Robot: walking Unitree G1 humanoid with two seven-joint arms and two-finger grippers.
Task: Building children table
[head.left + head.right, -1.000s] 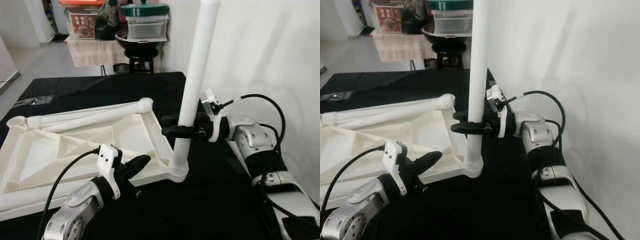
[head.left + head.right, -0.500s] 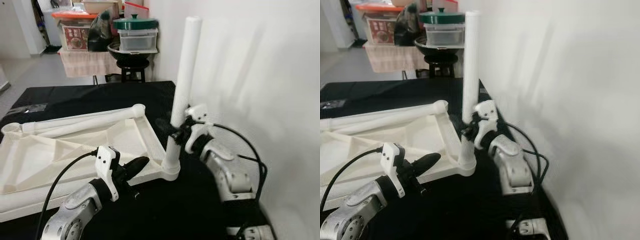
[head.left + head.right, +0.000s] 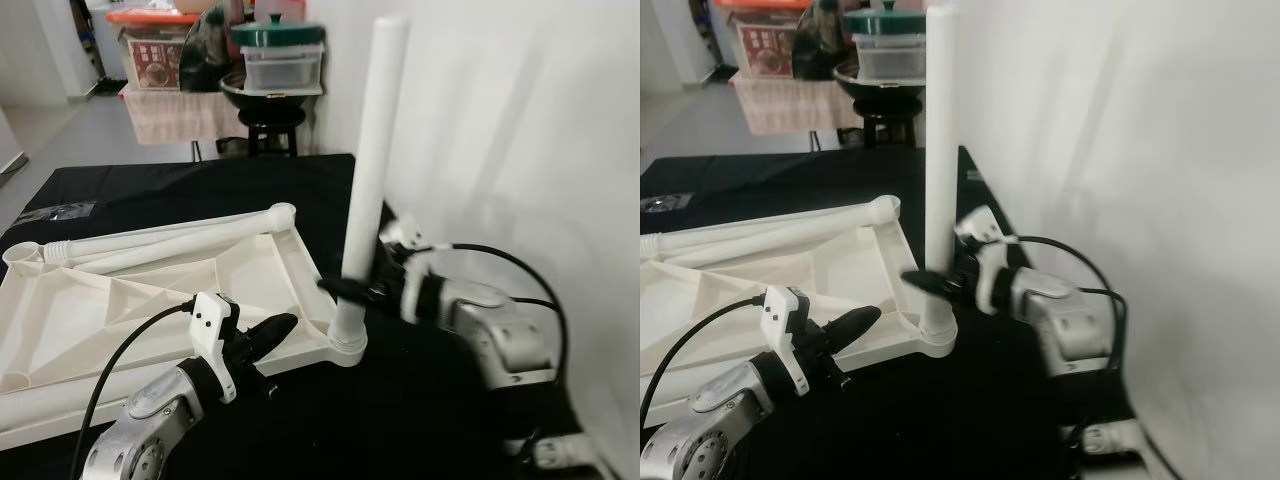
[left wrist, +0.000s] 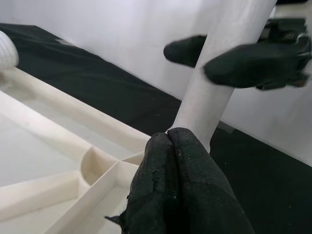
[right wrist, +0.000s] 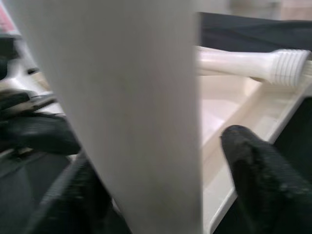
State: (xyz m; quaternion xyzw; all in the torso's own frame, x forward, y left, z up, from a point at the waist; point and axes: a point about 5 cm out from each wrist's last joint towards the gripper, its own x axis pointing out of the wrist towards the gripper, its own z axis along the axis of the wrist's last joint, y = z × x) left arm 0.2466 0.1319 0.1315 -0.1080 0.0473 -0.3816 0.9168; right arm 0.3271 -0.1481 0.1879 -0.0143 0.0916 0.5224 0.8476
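My right fingers (image 3: 345, 288) are open around the upright white leg (image 3: 366, 170) low down, one on each side, just above its socket at the near right corner of the white tabletop (image 3: 150, 300). My left fingers (image 3: 277, 328) are pressed together, empty, held above the tabletop's near edge. Two more legs (image 3: 170, 235) are lying along its far edge. Black surface (image 3: 200, 185) is lying open beyond.
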